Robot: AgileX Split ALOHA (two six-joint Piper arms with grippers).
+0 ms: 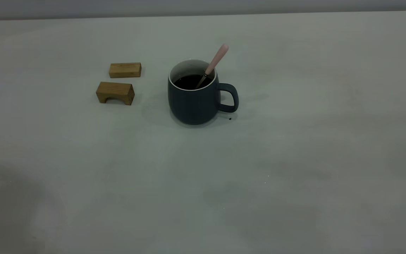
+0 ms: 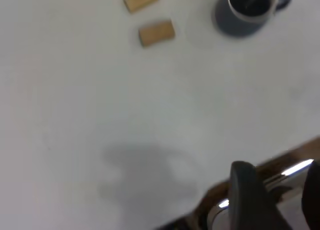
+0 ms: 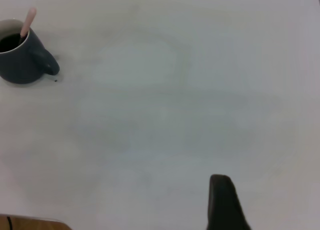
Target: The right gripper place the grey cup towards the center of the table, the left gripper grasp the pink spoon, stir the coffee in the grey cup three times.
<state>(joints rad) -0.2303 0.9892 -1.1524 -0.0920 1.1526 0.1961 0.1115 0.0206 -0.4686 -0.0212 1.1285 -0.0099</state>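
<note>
1. The table (image 1: 294,158) fills the exterior view; neither arm appears there.
2. The grey cup (image 1: 194,102) stands upright toward the far middle, handle to the right, with coffee (image 1: 190,82) inside.
3. Two wooden blocks (image 1: 115,92) lie just left of the cup.
4. The pink spoon (image 1: 215,61) leans in the cup, handle up and rightward.
5. The left gripper (image 2: 272,200) and right gripper (image 3: 225,202) show only at their wrist views' edges, well apart from the cup; their jaws are parted.
</note>
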